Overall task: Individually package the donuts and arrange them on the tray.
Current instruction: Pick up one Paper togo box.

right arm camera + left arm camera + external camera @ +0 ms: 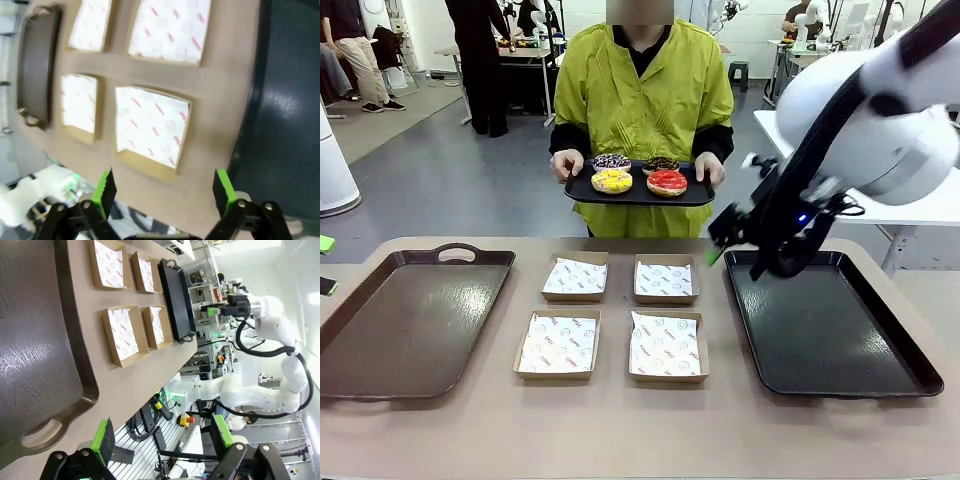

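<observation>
Donuts: all four sit on a small black tray (582,190) held up on the far side of the table (620,430).
Near pair: the yellow donut (612,181) on the left and the red donut (667,182) on the right, just beside each other.
Far pair: the dark donut (611,161) with purple-white sprinkles behind the yellow one, and the chocolate donut (661,164) with sprinkles behind the red one.
Holder: a person in a yellow-green coat grips the small tray by both ends, one hand (566,165) at its left end and the other hand (710,172) at its right end.
Boxes: four shallow cardboard boxes stand two by two at the middle of the table, far left (574,277), far right (665,279), near left (557,343) and near right (665,345). Each is lined with white printed paper.
Brown tray (410,320): lies left of the boxes.
Black tray (820,325): lies right of the boxes.
My right claw (165,187): fingers wide apart with nothing between them. It hangs in the air over the far left corner of the black tray, looking down on the boxes.
My left claw (161,435): fingers spread with nothing between them. It sits off the near left of the table, beyond the brown tray's handle.
</observation>
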Controlling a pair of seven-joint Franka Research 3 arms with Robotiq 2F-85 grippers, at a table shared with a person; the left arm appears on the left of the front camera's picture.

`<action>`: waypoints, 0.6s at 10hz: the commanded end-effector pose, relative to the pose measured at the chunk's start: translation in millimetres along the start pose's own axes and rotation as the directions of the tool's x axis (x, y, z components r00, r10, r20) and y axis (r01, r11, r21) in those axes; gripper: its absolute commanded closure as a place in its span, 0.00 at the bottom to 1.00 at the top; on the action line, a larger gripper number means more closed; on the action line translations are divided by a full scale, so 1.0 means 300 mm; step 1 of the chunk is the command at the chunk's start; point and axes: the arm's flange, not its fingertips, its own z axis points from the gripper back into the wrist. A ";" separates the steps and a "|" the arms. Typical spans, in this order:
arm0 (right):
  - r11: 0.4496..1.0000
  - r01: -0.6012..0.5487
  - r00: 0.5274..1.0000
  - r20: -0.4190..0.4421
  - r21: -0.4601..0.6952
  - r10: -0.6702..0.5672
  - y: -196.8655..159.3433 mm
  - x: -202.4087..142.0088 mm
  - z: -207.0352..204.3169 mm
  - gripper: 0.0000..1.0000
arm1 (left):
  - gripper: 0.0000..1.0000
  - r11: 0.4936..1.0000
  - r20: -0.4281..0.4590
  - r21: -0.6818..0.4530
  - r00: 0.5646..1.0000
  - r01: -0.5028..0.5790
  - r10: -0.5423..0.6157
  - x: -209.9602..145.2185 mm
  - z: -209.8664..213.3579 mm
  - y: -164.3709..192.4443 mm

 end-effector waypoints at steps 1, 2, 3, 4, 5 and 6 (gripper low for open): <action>0.994 0.015 0.999 -0.039 -0.109 -0.020 0.040 -0.005 -0.076 0.00 | 0.00 1.000 0.005 -0.013 1.000 0.020 -0.020 -0.001 0.007 0.002; 0.988 0.024 0.998 -0.048 -0.151 -0.032 0.055 -0.032 -0.133 0.00 | 0.00 1.000 0.005 -0.013 1.000 0.020 -0.020 -0.001 0.007 0.002; 0.985 0.022 0.998 -0.055 -0.170 -0.032 0.054 -0.052 -0.186 0.00 | 0.00 1.000 0.005 -0.013 1.000 0.020 -0.020 -0.001 0.007 0.002; 0.983 0.011 0.997 -0.073 -0.184 -0.025 0.058 -0.066 -0.227 0.00 | 0.00 1.000 0.005 -0.013 1.000 0.020 -0.020 -0.001 0.007 0.002; 0.991 -0.002 0.997 -0.072 -0.131 -0.007 0.052 -0.049 -0.154 0.00 | 0.00 1.000 0.005 -0.013 1.000 0.020 -0.020 -0.001 0.007 0.002; 0.991 -0.002 0.997 -0.072 -0.131 -0.007 0.052 -0.049 -0.154 0.00 | 0.00 1.000 0.005 -0.013 1.000 0.020 -0.020 -0.001 0.007 0.002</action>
